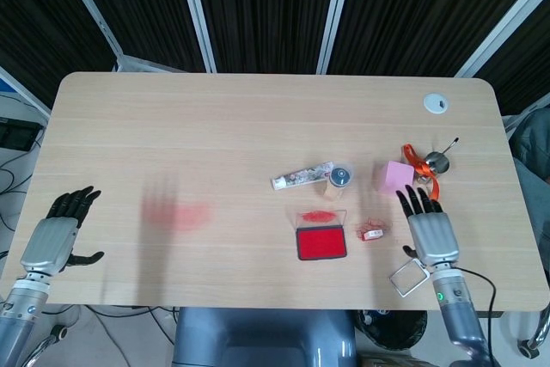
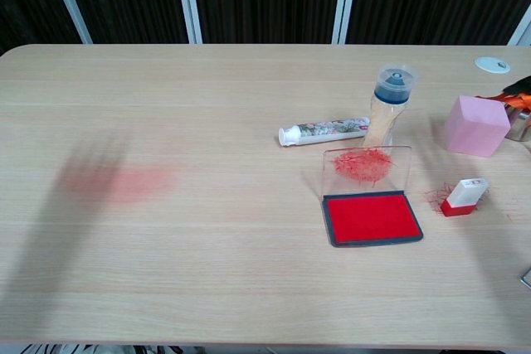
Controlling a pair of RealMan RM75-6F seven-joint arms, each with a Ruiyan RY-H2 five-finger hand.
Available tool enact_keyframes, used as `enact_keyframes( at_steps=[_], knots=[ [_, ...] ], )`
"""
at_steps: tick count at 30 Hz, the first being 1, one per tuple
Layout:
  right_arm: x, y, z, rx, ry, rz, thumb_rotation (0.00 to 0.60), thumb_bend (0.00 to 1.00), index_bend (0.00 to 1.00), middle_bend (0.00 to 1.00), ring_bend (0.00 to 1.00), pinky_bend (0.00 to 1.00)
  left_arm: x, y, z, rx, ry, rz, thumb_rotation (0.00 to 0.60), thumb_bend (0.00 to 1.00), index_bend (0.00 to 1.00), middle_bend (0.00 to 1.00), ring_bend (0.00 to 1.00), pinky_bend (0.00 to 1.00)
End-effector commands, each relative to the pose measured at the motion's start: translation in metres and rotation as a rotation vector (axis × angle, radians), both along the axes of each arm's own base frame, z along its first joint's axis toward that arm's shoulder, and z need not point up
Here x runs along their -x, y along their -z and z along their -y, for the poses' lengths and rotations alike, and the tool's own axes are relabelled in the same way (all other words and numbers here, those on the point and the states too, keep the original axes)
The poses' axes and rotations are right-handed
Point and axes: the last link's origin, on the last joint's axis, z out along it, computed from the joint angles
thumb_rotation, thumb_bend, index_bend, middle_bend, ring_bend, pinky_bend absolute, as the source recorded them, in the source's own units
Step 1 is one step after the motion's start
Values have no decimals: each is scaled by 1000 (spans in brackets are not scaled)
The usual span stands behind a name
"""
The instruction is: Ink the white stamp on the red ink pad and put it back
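The white stamp [image 1: 373, 233] [image 2: 462, 196] with a red base stands on the table to the right of the red ink pad [image 1: 321, 242] [image 2: 372, 218], whose clear lid is raised. Faint red smears mark the wood around the stamp. My right hand [image 1: 426, 228] is raised above the table to the right of the stamp, fingers spread, holding nothing and apart from it; the chest view does not show it. My left hand [image 1: 57, 234] rests open at the table's near left edge, far from both objects.
Behind the pad stand a blue-capped bottle [image 2: 388, 106] and a lying printed tube [image 2: 324, 131]. A pink cube [image 2: 474, 124], an orange ribbon [image 1: 427, 186] and a small metal cup [image 1: 439, 161] sit at the right. A red stain [image 2: 124, 180] marks the left tabletop.
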Motion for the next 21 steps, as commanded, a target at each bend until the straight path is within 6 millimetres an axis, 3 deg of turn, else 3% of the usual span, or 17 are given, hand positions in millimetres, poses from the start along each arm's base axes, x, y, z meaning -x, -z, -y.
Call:
enact_keyframes(
  at_steps=[1, 9, 13, 21],
  knots=[
    [7, -35, -22, 73, -33, 5, 600, 119, 0, 0, 0, 206, 0, -1, 0, -6, 9, -19, 600, 5, 0, 0, 0, 0],
    [31, -81, -66, 162, -42, 37, 600, 113, 0, 0, 0, 194, 1, -3, -1, -43, 25, -31, 600, 5, 0, 0, 0, 0],
    [39, -85, -76, 176, -44, 72, 600, 113, 0, 0, 0, 194, 1, -3, -2, -59, 37, -27, 600, 4, 0, 0, 0, 0],
    [38, -81, -75, 174, -46, 109, 600, 113, 0, 0, 0, 194, 0, -2, -1, -71, 71, -29, 600, 5, 0, 0, 0, 0]
  ],
)
